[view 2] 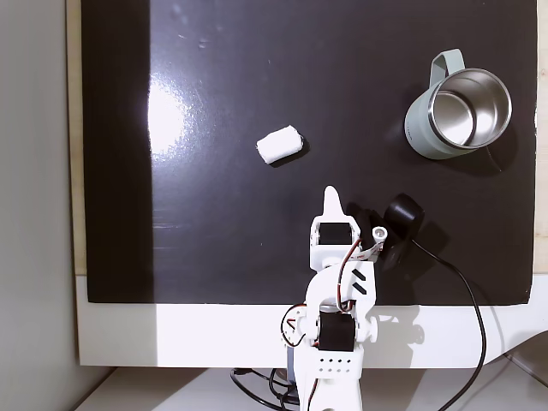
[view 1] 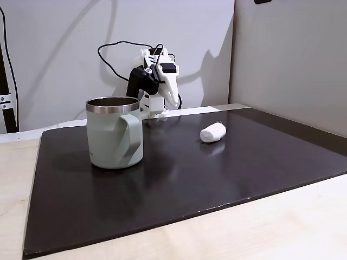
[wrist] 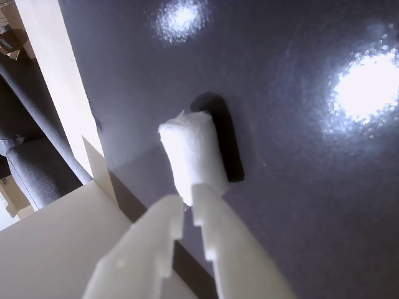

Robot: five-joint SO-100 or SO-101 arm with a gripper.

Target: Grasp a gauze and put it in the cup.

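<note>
Gauze: the white roll [view 2: 280, 144] lies on its side on the black mat [view 2: 214, 77], alone, near the mat's middle in the top-down fixed view; in the side fixed view [view 1: 212, 132] it sits at about 3 o'clock of the cup.

Cup: the sage-green mug [view 2: 451, 107] stands upright near the mat's 2 o'clock corner in the top-down fixed view, steel mouth open, handle pointing to 11 o'clock; well apart from the gauze.

Gripper: white, two-fingered [view 2: 330, 199], tip at about 5 o'clock of the gauze and short of it in the top-down fixed view. In the wrist view [wrist: 187, 202] the fingers stand almost together, a thin slit between them, nothing held; the gauze [wrist: 192, 154] shows just past the tips.

Open room: bare mat lies all round the gauze, and between gauze and cup.

Edges: the mat's near edge meets a white base strip [view 2: 171, 334] where the arm is mounted; pale wood [view 1: 217, 238] borders the mat elsewhere.
</note>
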